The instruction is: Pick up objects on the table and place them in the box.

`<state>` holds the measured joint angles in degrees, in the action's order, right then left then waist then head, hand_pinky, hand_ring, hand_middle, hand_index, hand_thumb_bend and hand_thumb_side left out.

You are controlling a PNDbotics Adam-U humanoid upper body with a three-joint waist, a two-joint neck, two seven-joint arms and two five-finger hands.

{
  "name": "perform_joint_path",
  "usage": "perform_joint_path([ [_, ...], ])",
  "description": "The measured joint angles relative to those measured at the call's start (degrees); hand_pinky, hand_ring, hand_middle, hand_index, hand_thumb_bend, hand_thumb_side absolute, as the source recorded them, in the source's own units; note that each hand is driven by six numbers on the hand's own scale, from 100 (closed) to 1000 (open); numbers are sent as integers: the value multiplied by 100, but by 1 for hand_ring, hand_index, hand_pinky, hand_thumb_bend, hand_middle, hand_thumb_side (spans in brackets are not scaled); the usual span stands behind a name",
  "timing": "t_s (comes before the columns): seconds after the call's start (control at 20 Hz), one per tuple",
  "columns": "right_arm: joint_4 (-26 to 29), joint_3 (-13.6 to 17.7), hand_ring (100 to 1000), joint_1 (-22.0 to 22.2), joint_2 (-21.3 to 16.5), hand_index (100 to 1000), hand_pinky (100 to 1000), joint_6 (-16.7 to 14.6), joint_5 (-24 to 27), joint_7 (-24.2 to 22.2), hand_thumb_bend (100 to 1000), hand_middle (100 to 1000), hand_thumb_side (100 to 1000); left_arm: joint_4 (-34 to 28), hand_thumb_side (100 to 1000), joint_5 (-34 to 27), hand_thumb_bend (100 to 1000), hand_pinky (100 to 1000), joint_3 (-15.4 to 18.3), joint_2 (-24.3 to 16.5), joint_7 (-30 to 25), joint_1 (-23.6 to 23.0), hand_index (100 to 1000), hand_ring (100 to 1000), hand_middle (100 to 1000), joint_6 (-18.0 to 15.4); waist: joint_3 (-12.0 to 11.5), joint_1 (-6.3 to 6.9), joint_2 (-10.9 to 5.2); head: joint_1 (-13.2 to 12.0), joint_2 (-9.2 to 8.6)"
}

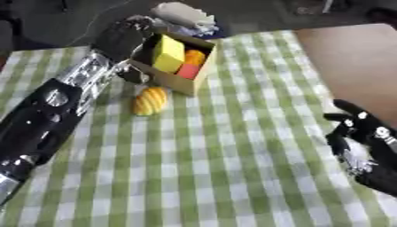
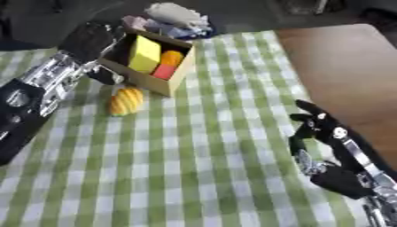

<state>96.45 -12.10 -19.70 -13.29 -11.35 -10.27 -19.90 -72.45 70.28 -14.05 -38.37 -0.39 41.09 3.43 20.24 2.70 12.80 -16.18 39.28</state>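
Note:
A brown cardboard box (image 1: 190, 80) stands tilted at the back of the green checked table. Inside it I see a yellow block (image 1: 169, 54), an orange piece (image 1: 195, 57) and a red piece (image 1: 188, 71). My left hand (image 1: 122, 39) rests against the box's left side, its fingers above the box wall. A yellow-orange ribbed object (image 1: 149, 100) lies on the cloth just in front of the box's left corner. My right hand (image 2: 314, 128) sits at the right, fingers relaxed and pointing forward and to the left, holding nothing.
A heap of pale crumpled items (image 1: 186, 17) lies behind the box. A bare brown tabletop (image 1: 353, 57) shows to the right of the checked cloth (image 1: 232, 168).

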Motion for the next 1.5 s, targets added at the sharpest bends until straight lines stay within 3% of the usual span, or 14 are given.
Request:
perform_joint_path([
  [0.2,0,-1,907,-1,0,983,702,0,2,0,100,477,470,-110,271,219,685,796,56,-65,171,6,933,795,879,89,3,0,0,15,-4],
  [0.3,0,-1,907,-2,0,983,702,0,2,0,100,477,470,-153,248,236,624,790,87,-101,211,6,921,777,850,127,4,0,0,18,-5],
  [0.45,-1,0,907,-2,0,983,702,0,2,1,100,477,475,-301,262,-28,442,774,106,-176,147,-80,886,726,796,110,4,0,0,38,-9],
  [0.6,-1,2,907,-2,0,983,702,0,2,3,100,477,470,-575,272,-715,324,756,87,-347,-423,-258,866,687,758,-128,-23,0,0,76,-10],
  [0.75,-1,5,907,-2,-1,983,702,0,2,6,100,477,471,-1025,273,-1547,352,733,90,-636,-1367,-439,819,628,695,-432,-73,1,0,124,-10],
  [0.8,-1,6,907,-2,-1,983,702,0,2,7,100,477,470,-1206,285,-1774,310,731,101,-737,-1668,-492,819,627,696,-490,-92,1,0,135,-10],
  [1.0,-2,8,908,-1,-3,983,702,-3,1,14,100,477,470,-1801,307,-2402,334,720,163,-1033,-2731,-713,811,619,679,-566,-130,2,0,172,-10],
  [1.15,-2,9,908,-1,-5,983,702,-9,0,22,100,477,470,-2036,339,-2624,374,717,157,-1111,-3356,-832,817,626,683,-566,-137,1,0,184,-10],
  [1.25,-2,9,908,-1,-5,983,702,-9,0,27,100,477,470,-2109,357,-2673,402,731,119,-1111,-3673,-877,847,664,731,-576,-140,0,0,199,-10],
  [1.5,-2,11,908,-1,-5,983,702,-9,-1,40,100,477,470,-2052,345,-2523,425,742,-34,-1089,-3995,-890,866,700,769,-590,-137,0,0,218,-10],
])
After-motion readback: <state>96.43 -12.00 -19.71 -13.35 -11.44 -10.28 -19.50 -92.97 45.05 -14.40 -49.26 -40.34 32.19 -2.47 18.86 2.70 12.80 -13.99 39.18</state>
